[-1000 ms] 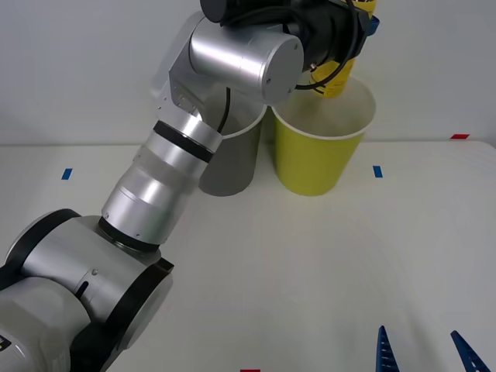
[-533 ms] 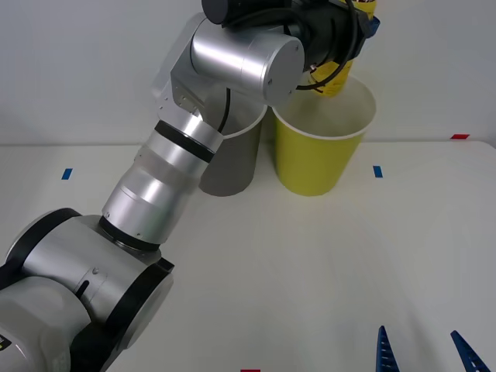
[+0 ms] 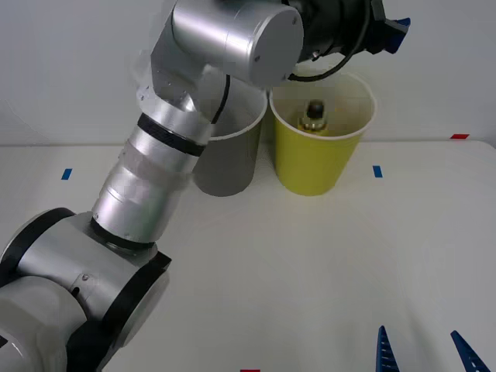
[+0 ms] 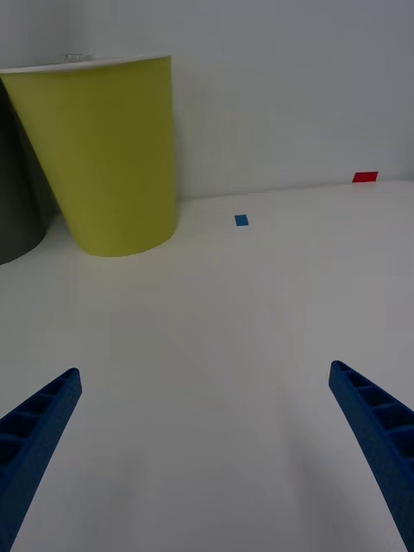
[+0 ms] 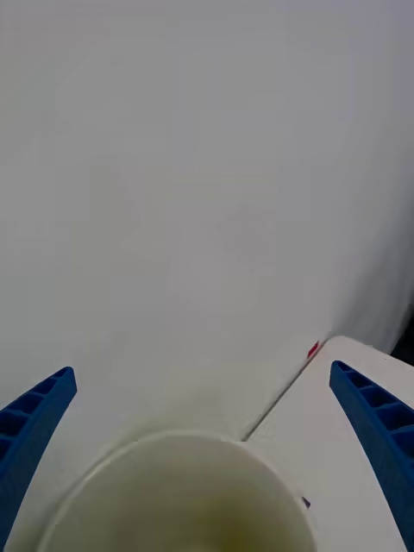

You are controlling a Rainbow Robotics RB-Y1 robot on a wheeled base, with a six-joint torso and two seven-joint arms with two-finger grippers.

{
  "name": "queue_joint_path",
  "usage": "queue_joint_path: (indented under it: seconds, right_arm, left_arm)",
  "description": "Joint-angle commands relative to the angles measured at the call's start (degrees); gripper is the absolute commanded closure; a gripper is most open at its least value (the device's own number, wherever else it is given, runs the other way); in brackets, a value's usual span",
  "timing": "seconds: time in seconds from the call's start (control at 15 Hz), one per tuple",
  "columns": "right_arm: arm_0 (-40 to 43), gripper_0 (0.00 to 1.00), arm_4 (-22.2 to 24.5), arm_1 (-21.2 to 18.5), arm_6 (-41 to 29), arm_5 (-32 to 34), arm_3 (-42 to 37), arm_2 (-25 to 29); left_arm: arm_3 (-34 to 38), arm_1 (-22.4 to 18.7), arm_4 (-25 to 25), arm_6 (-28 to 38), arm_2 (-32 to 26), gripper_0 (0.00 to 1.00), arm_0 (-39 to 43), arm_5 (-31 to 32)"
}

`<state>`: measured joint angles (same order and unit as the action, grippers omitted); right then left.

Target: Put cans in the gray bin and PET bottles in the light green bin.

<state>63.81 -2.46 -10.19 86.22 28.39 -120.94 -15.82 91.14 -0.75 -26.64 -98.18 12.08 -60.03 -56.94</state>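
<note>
Left gripper (image 5: 207,466) spread wide above light green bin (image 3: 319,159); bottle (image 3: 314,116) inside.

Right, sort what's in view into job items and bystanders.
Job items:
- small yellow bottle with black cap, inside the bin
- yellow-green tapered bin
- dark gray tapered bin
- left gripper, blue fingers open above the yellow-green bin

Bystanders:
- blue tape marks
- red tape mark
- right gripper, parked, open

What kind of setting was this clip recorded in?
Most likely a robot lab test bench staged for a sorting trial, not a real recycling area. A plain white table against a bare wall carries small blue tape marks, and a gray bin and a light green bin stand side by side.
</note>
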Motion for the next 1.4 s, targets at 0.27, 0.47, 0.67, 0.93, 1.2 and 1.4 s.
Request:
queue_joint_path:
  seconds: [0.27, 0.47, 0.67, 0.93, 1.2, 1.4]
  right_arm:
    - [0.0, 0.0, 0.0, 0.0, 0.0, 0.0, 0.0, 0.0]
    - [0.0, 0.0, 0.0, 0.0, 0.0, 0.0, 0.0, 0.0]
    - [0.0, 0.0, 0.0, 0.0, 0.0, 0.0, 0.0, 0.0]
    - [0.0, 0.0, 0.0, 0.0, 0.0, 0.0, 0.0, 0.0]
    - [0.0, 0.0, 0.0, 0.0, 0.0, 0.0, 0.0, 0.0]
    - [0.0, 0.0, 0.0, 0.0, 0.0, 0.0, 0.0, 0.0]
  left_arm:
    - [29.18, -9.71, -1.31, 0.62, -4.69, 0.0, 13.1, -15.04]
    - [37.71, -13.49, -2.19, 0.45, -8.21, 0.0, 22.33, -15.04]
    - [44.04, -15.77, -2.54, -0.17, -11.37, 0.0, 32.35, -15.04]
    - [54.15, -17.27, -0.43, -0.43, -12.96, 0.0, 46.15, -15.04]
    - [58.86, -17.88, -0.52, -0.7, -11.81, 0.0, 57.05, -15.04]
    - [58.86, -22.1, -1.22, -0.52, -11.64, 0.0, 63.64, -14.78]
